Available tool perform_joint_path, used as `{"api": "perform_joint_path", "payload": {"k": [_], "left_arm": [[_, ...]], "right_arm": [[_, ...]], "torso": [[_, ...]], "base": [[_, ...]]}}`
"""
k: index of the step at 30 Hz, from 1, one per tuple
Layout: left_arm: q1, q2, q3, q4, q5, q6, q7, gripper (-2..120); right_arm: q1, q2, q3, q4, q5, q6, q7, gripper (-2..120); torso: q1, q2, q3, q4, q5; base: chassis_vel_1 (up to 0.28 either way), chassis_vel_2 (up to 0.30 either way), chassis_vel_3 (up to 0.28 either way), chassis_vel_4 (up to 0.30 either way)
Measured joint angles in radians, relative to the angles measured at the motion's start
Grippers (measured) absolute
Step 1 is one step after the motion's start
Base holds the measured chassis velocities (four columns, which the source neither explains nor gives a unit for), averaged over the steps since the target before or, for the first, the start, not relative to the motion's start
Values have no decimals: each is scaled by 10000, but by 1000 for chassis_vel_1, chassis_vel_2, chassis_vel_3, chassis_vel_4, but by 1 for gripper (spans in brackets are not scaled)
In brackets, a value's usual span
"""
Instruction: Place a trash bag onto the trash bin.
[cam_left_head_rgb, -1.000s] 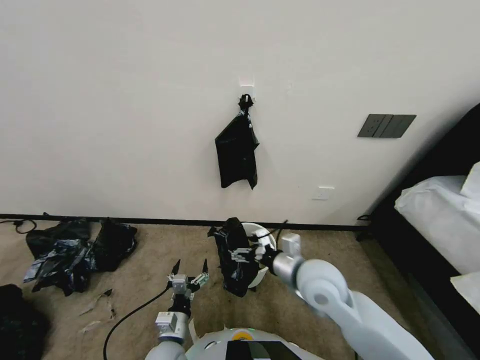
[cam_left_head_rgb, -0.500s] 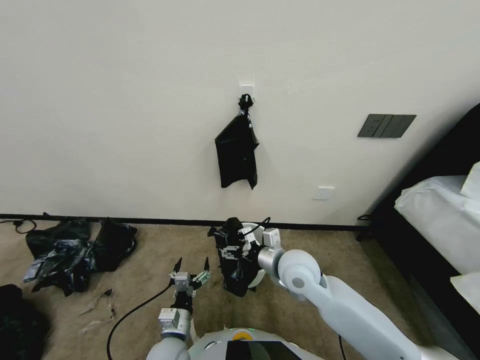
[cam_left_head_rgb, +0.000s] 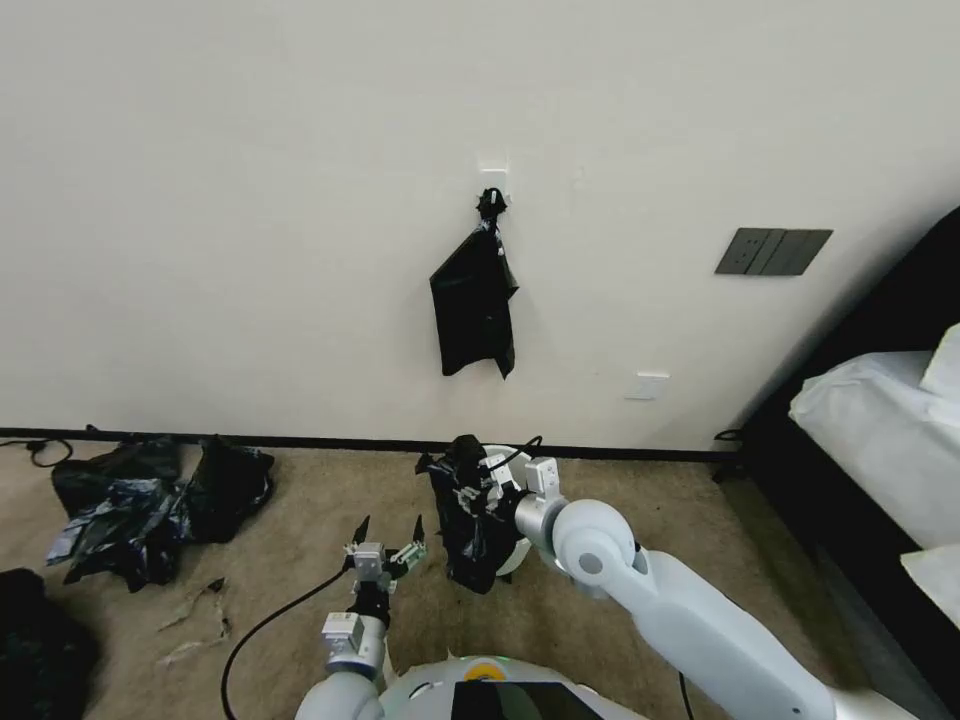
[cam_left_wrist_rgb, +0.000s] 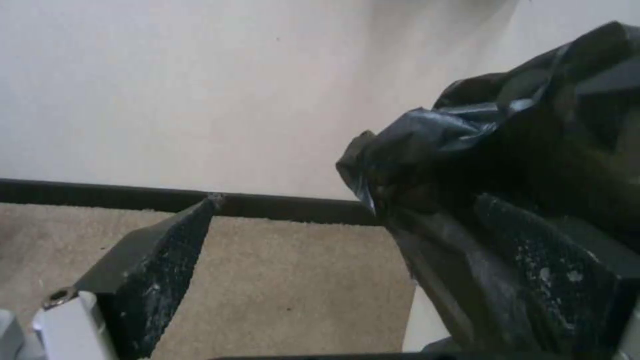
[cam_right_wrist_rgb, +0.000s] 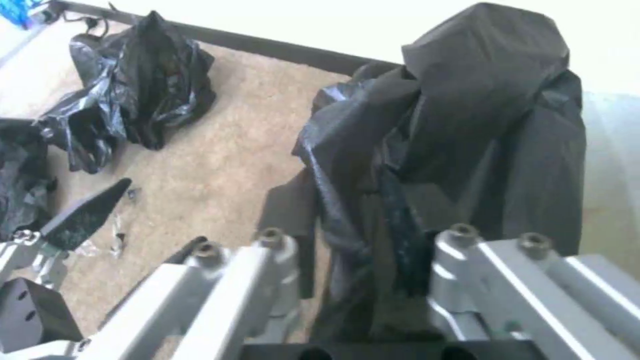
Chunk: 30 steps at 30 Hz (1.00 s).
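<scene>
Moved: left gripper (cam_left_head_rgb: 390, 531) has edged rightward toward the trash bag (cam_left_head_rgb: 470, 525); fingers spread wide, holding nothing.
Right gripper (cam_left_head_rgb: 478, 497): pressed into the bag's film; whether it pinches, I cannot tell.
Bag: draped over the trash bin (cam_left_head_rgb: 522, 520), against the wall's foot.

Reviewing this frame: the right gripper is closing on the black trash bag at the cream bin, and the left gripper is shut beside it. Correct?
Not quite: the left gripper is open, fingers spread, as the head view shows. The right gripper is still closing on the trash bag at the trash bin.
</scene>
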Motion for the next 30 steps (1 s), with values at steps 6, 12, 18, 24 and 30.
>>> {"api": "perform_joint_path", "payload": {"k": [6, 12, 18, 24, 30], "left_arm": [[-195, 145, 244, -90, -56, 228, -37, 100], [-678, 390, 650, -173, -150, 664, -130, 100], [-1474, 897, 1179, -260, -1069, 2026, -588, 100], [-2534, 1221, 1657, -98, -2774, 3502, -1230, 100], [-3997, 1165, 2176, 355, -3942, 4429, -1892, 100]], "right_arm": [[-74, -58, 190, -24, 2, -11, 74, 0], [-182, -135, 434, 90, 9, -11, 78, 0], [-241, -162, 547, 153, 18, -12, 250, 0], [-345, -157, 600, 170, 34, -23, 369, 0], [-347, -186, 639, 164, 128, -51, 540, 0]], "torso": [[0, 0, 0, 1, 0], [0, 0, 0, 0, 0], [0, 0, 0, 0, 0], [0, 0, 0, 2, -1], [1, 0, 0, 1, 0]], "base": [[0, 0, 0, 0], [0, 0, 0, 0], [0, 0, 0, 0], [0, 0, 0, 0], [0, 0, 0, 0]]}}
